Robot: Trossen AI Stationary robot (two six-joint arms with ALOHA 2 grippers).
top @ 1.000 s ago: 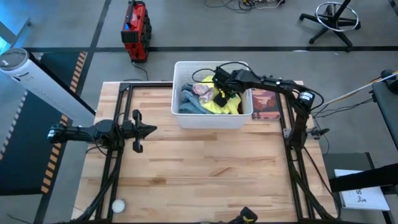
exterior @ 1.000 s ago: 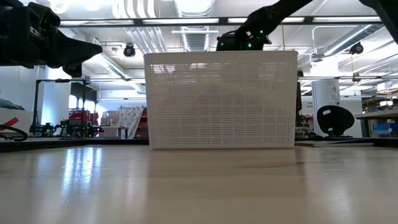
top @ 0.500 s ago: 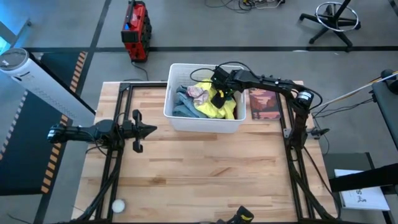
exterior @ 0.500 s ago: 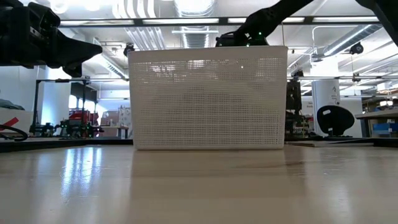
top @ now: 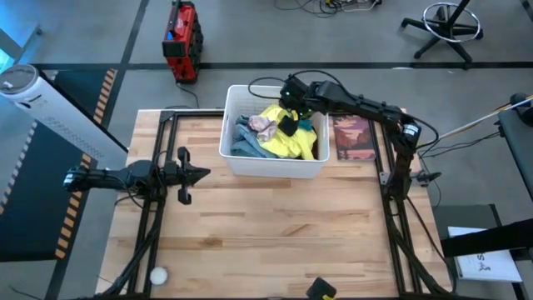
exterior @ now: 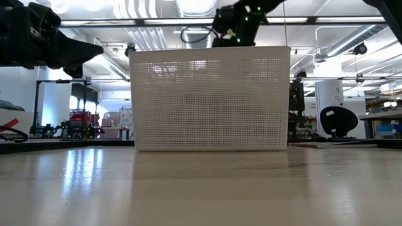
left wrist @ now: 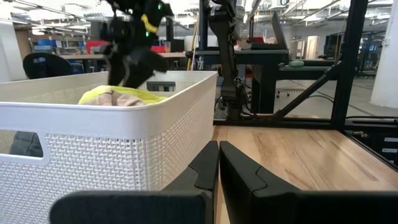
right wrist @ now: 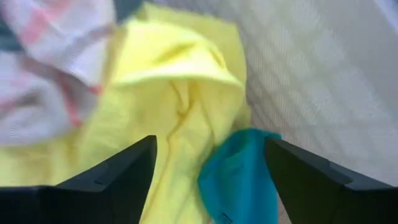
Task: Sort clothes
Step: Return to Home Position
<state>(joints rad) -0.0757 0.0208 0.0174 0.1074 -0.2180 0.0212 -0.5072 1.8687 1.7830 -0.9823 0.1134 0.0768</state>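
The white laundry bin sits nearer the left edge of the table than a second ago. The right gripper, fingers spread, has risen above the bin's rim, toward its far wall.

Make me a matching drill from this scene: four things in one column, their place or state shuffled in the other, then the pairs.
1 neon yellow garment
2 book with a red cover
3 left gripper
4 right gripper

A open, above the white bin
B flat on the table beside the bin
C shut, over the table away from the bin
D lying in the bin

Pairs: 1-D, 2-B, 3-C, 4-A
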